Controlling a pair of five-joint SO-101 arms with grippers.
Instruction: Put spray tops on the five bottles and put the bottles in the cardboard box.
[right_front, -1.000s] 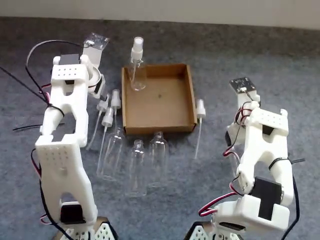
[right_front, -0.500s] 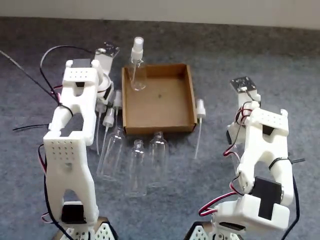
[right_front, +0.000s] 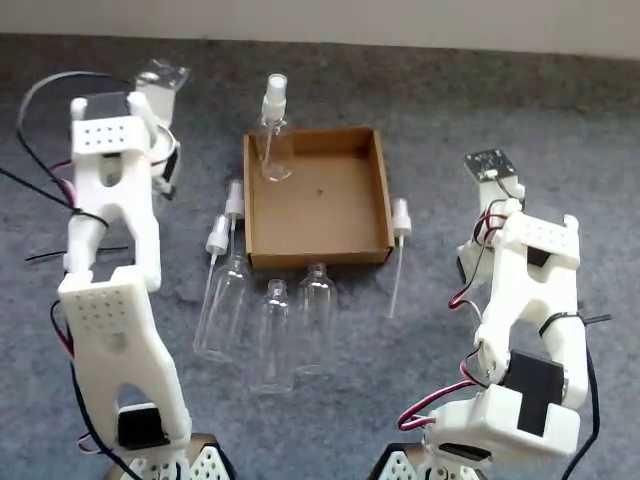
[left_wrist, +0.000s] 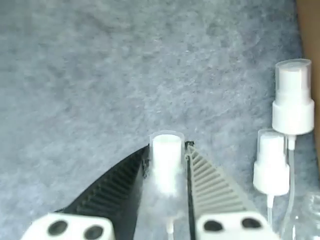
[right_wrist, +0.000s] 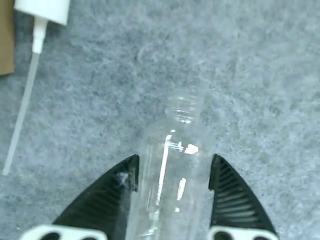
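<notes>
Grey, felt-like table surface (right_front: 520, 100) — nubbly, mottled, pale band (right_front: 400, 18) along its far edge

Clear bottle (right_wrist: 172, 165) base cut off; spray top (left_wrist: 166, 162) tube blurred.

Grey worktop (right_front: 450, 110). Cardboard box (right_front: 318, 259) mid-frame, open side up. Capped bottle (right_front: 272, 150) stands in box's far-left corner. 3 open bottles (right_front: 222, 305) (right_front: 274, 335) (right_front: 316, 315) lie side by side just in front of box, necks twd it. 2 loose spray tops (right_front: 233, 200) (right_front: 216, 240) just left of box, 1 more spray top (right_front: 401, 218) just right. Left arm (right_front: 110, 200) at left, right arm (right_front: 525, 290) at right.
</notes>
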